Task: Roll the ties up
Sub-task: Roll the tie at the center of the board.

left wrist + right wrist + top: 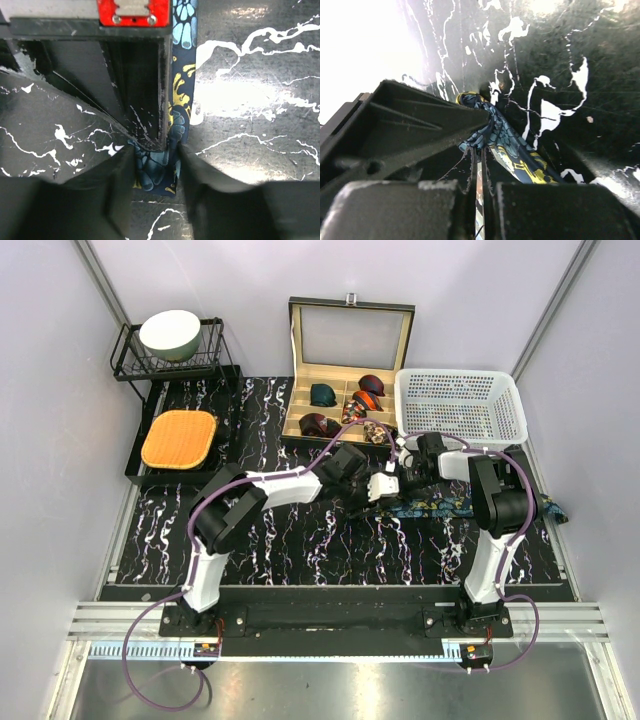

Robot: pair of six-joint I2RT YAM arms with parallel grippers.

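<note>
While the navy tie (450, 508) is laid flat along the marbled table (300, 530), its left end is worked at by both grippers
The right gripper (481, 150) is seen closed, its fingers pressed together with the patterned fabric bunched at their tips, so the tie is pinched there. The left gripper (156, 160) is seen partly parted, the tie's end lying in the gap between its fingers (100, 200); whether the fabric is pressed by them cannot be told. Both grippers are set tip to tip near the table's middle, and the strip is stretched from there towards the right edge. Coiled ties (322, 394) are seated in the compartments of an open box (350, 304) at the back, just beside a white basket (455, 375)
</note>
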